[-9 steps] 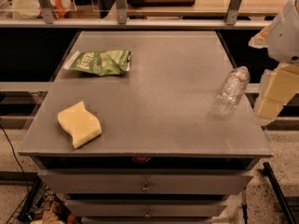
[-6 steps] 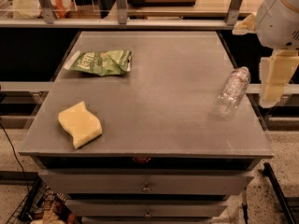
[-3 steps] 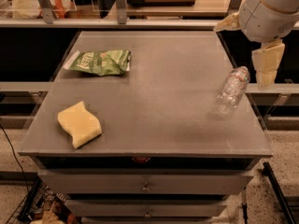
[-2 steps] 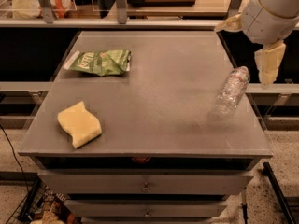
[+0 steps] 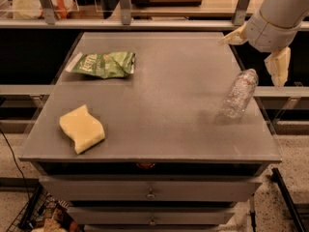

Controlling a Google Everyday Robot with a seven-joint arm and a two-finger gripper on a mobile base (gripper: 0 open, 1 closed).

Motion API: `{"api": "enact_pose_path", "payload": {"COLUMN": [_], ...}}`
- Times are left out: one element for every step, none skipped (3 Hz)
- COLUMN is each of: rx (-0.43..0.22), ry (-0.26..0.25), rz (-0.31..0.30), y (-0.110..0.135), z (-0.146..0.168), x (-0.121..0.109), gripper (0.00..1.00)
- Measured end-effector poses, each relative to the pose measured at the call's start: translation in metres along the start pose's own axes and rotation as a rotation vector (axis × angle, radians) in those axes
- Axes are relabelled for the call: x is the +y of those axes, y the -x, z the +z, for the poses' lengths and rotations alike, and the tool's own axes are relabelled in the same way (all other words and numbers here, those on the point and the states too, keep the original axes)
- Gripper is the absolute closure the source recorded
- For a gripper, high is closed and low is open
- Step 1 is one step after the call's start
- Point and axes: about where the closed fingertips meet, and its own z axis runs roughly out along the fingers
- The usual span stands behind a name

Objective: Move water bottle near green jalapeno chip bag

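The water bottle (image 5: 239, 93) is clear and ribbed, and lies on its side near the right edge of the grey table (image 5: 169, 105). The green jalapeno chip bag (image 5: 104, 64) lies flat at the far left of the table. My gripper (image 5: 255, 52) hangs above the table's far right corner, above and just behind the bottle, not touching it. Its two cream fingers are spread wide and hold nothing; one fingertip (image 5: 279, 69) points down beside the bottle's cap end.
A pale yellow sponge (image 5: 82, 128) lies at the front left of the table. Drawers (image 5: 150, 193) sit under the tabletop. A railing with metal posts (image 5: 124, 4) runs behind the table.
My arm has moved back along the table's right edge toward the far side, and come down a little. The bottle, bag and sponge have not moved.
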Motion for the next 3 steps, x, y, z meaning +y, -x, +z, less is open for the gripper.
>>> {"api": "enact_pose_path", "payload": {"rx": [-0.008, -0.026, -0.061], "ry": [0.049, 0.087, 0.107], "rz": [-0.048, -0.072, -0.081], "y": [-0.010, -0.015, -0.014], "z": [0.013, 0.026, 0.037], "x": [0.012, 0.023, 0.030], "gripper": [0.00, 0.00, 0.00]}}
